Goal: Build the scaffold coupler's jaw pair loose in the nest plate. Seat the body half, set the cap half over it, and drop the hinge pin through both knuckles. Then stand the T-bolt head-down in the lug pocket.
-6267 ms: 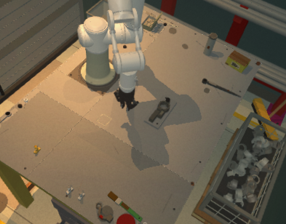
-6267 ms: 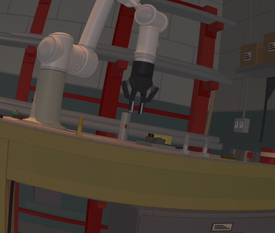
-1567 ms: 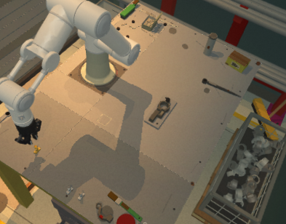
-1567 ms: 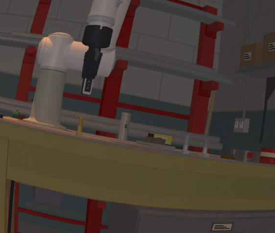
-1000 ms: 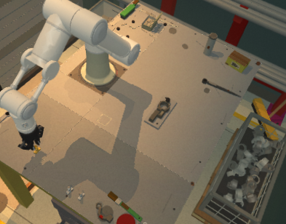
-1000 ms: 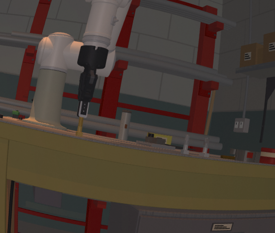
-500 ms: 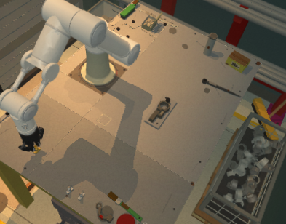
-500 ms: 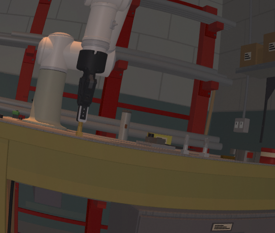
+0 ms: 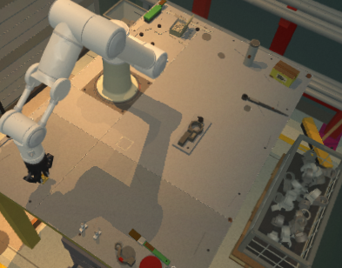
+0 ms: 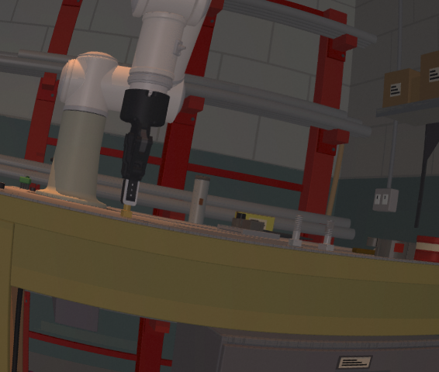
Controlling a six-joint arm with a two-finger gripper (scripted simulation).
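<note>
The nest plate [image 9: 192, 135] lies at mid-bench with dark coupler jaw parts [image 9: 192, 129] seated in it. Two silvery T-bolts [image 9: 88, 230] stand upright near the front edge.
A wire-mesh bin [image 9: 296, 200] of pale coupler parts stands off the bench's right side. A grey cylinder [image 9: 252, 52], a yellow box [image 9: 284, 73] and a dark rod [image 9: 262, 103] lie on the far right. A red tin [image 9: 151, 262] and a green-tipped tool [image 9: 149, 246] sit at the front.
</note>
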